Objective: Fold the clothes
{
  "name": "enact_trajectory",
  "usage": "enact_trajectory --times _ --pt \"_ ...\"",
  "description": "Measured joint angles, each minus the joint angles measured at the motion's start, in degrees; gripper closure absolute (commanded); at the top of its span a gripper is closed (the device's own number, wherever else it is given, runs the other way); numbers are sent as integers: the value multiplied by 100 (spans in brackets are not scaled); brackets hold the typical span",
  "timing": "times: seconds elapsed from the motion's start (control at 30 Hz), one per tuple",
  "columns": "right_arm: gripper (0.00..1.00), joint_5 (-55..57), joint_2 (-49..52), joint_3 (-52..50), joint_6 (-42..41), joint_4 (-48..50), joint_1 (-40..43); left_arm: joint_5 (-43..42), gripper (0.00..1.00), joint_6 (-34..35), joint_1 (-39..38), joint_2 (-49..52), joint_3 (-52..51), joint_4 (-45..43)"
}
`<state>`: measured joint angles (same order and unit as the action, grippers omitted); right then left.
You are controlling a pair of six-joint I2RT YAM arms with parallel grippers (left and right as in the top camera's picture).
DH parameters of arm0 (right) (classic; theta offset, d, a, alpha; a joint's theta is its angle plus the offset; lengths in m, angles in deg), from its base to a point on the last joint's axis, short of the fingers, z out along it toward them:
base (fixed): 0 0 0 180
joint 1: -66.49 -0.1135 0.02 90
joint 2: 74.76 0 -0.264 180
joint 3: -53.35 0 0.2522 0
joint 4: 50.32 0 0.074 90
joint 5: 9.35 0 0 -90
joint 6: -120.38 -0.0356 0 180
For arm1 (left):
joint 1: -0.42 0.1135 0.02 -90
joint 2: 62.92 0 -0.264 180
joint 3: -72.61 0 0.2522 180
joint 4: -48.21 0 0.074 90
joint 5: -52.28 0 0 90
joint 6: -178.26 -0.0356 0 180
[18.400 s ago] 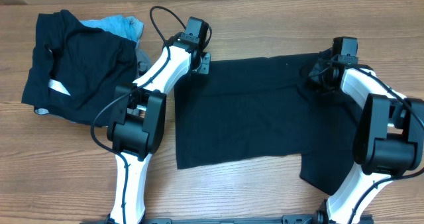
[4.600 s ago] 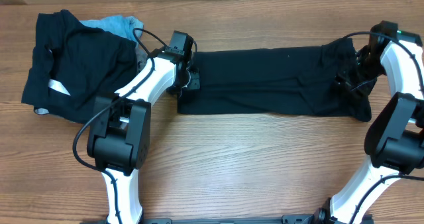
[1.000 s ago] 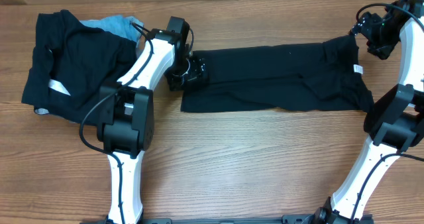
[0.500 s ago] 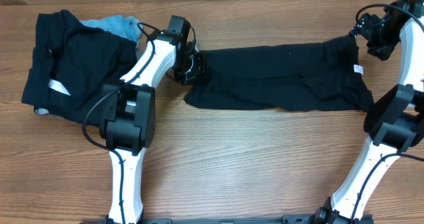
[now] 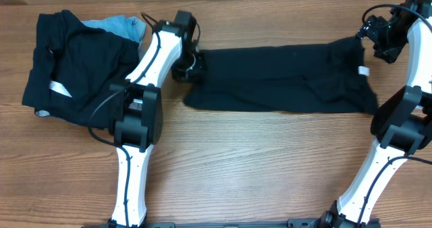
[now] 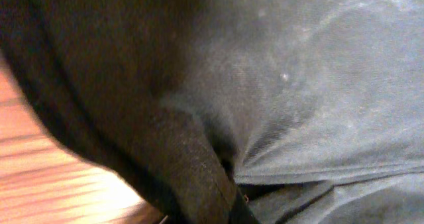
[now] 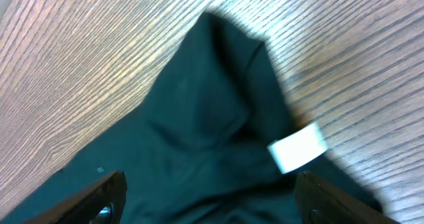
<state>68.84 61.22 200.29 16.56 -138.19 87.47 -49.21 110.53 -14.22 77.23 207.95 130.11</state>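
Observation:
The black T-shirt (image 5: 283, 79) lies folded into a long strip across the far side of the table, its white tag (image 5: 364, 71) at the right end. My left gripper (image 5: 187, 63) is shut on the bunched left end of the shirt. In the left wrist view black fabric (image 6: 298, 85) fills almost everything and hides the fingers, and creases run together at the bottom centre. My right gripper (image 5: 385, 42) hovers open above the right end. In the right wrist view its fingers (image 7: 99, 197) stand wide apart over the shirt (image 7: 199, 118), with the tag (image 7: 298, 148) near the right one.
A pile of other garments sits at the far left: a black one with a slanted white strip (image 5: 74, 66) and a light-blue one (image 5: 121, 25) behind it. Bare wooden table (image 5: 256, 160) stretches in front of the shirt.
My left gripper has closed on the shirt's left end, and the fabric there has bunched and shifted slightly. The right arm has risen and moved across, and its gripper has opened.

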Motion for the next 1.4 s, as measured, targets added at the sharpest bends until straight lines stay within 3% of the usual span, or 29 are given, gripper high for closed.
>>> enact_trajectory --times 0.17,0.37,0.57,0.83,0.87,0.9,0.93,0.97,1.23,1.4 --pt "9 0 0 0 -2 -13 28 1915 96 0 -140 33 1871 1047" --pt "0 96 0 424 -186 -393 275 2756 96 -170 -490 33 2776 1410" --pt "0 225 0 1040 -457 -935 699 2990 96 -437 -1386 33 2861 791" --pt "4 240 0 1073 -544 -1255 850 2216 96 -623 -2549 35 2870 -800" --pt "11 238 0 1075 -549 -1333 850 2157 96 -625 -2664 37 2870 -1029" --pt "24 238 0 1075 -557 -1381 841 2111 96 -625 -2747 46 2870 -1154" --pt "53 238 0 1075 -560 -1408 837 2059 96 -625 -2824 66 2870 -1300" --pt "96 240 0 1078 -553 -1410 831 1978 96 -625 -2900 111 2870 -1429" --pt "96 0 0 1082 -675 -1032 824 1239 96 -621 -3029 776 2870 -2385" --pt "96 -155 0 1113 -699 -793 824 1049 96 -577 -3254 927 2870 -2452"
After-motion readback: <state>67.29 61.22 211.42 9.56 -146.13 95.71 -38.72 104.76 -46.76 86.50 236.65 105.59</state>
